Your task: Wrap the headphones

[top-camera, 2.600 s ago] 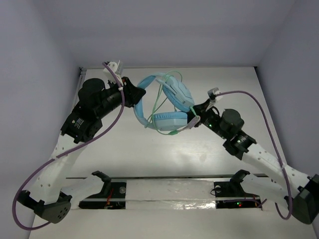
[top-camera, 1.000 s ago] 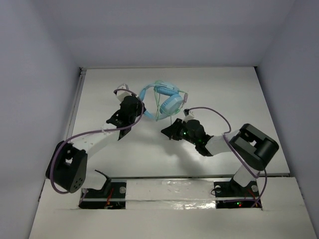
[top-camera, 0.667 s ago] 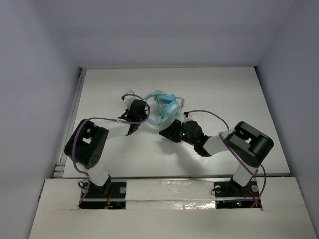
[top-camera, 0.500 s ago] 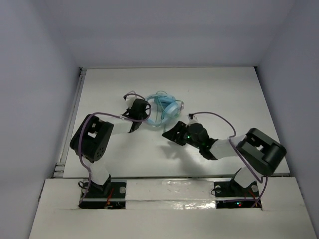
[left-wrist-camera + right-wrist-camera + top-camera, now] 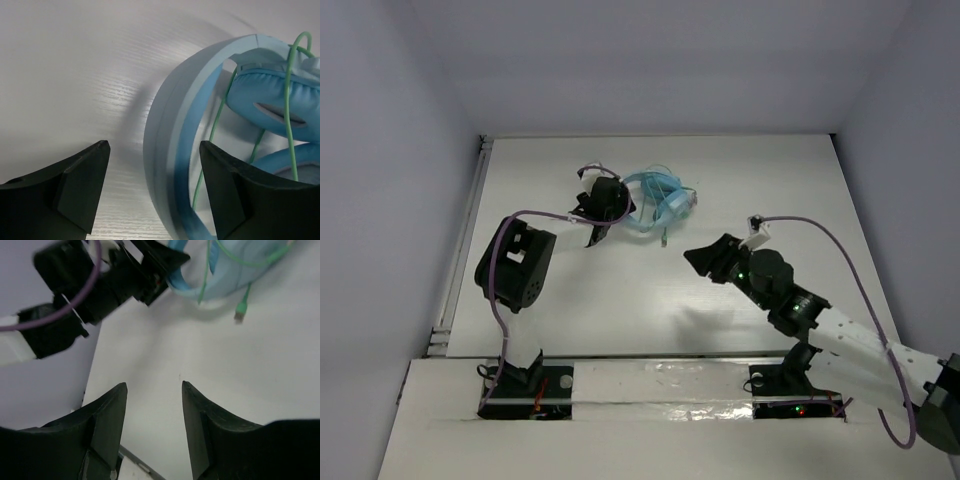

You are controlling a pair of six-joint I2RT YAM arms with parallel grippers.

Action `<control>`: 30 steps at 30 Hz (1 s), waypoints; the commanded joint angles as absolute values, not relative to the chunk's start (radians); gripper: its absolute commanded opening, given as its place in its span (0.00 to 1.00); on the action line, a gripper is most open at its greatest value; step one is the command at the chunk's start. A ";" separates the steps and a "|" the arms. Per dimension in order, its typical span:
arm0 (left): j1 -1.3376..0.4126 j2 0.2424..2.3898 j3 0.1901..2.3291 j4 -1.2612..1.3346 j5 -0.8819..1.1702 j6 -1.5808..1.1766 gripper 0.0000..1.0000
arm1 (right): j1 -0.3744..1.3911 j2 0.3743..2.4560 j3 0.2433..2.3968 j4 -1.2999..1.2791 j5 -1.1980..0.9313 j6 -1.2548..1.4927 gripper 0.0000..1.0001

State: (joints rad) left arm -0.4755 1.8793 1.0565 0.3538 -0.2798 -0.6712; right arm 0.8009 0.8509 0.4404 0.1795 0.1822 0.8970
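On the far half of the white table (image 5: pixel 770 180), about midway between its left and right edges, the headphones (image 5: pixel 658 198) lie in a compact bundle. The light blue headband (image 5: pixel 167 150) arcs over the two padded earcups (image 5: pixel 270 100). The pale green cable (image 5: pixel 286 100) is looped across the earcups and through the headband arc. Its plug end (image 5: pixel 240 316) rests on the table surface on the near side of the bundle.

The left gripper (image 5: pixel 618 207) is positioned at the left side of the headphones. Its jaws are spread wide. In the left wrist view the headband curve passes between the two fingers (image 5: pixel 80 185); contact with either finger cannot be determined.

The right gripper (image 5: pixel 705 256) is located nearer the near edge, on the right half of the table, well apart from the headphones. Its jaws are spread and hold nothing; only bare table shows between its fingers (image 5: pixel 107 415).
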 commanded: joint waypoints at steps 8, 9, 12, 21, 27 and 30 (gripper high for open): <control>-0.472 1.590 0.939 0.360 -0.307 -0.643 0.99 | 0.811 0.680 0.724 -0.120 0.385 0.621 0.17; -0.472 1.550 0.924 0.364 -0.319 -0.640 0.99 | 0.811 0.667 0.736 -0.126 0.387 0.591 0.12; -0.472 1.419 0.887 0.341 -0.336 -0.626 0.99 | 0.811 0.658 0.787 -0.141 0.399 0.546 0.06; -0.482 1.036 0.821 0.247 -0.237 -0.594 0.90 | 0.811 0.649 0.929 -0.225 0.410 0.469 0.03; -0.482 0.721 0.830 0.085 -0.147 -0.525 0.14 | 0.811 0.588 0.989 -0.270 0.465 0.448 0.05; -0.482 0.615 0.860 -0.041 -0.158 -0.485 0.54 | 0.811 0.563 0.993 -0.293 0.500 0.446 0.22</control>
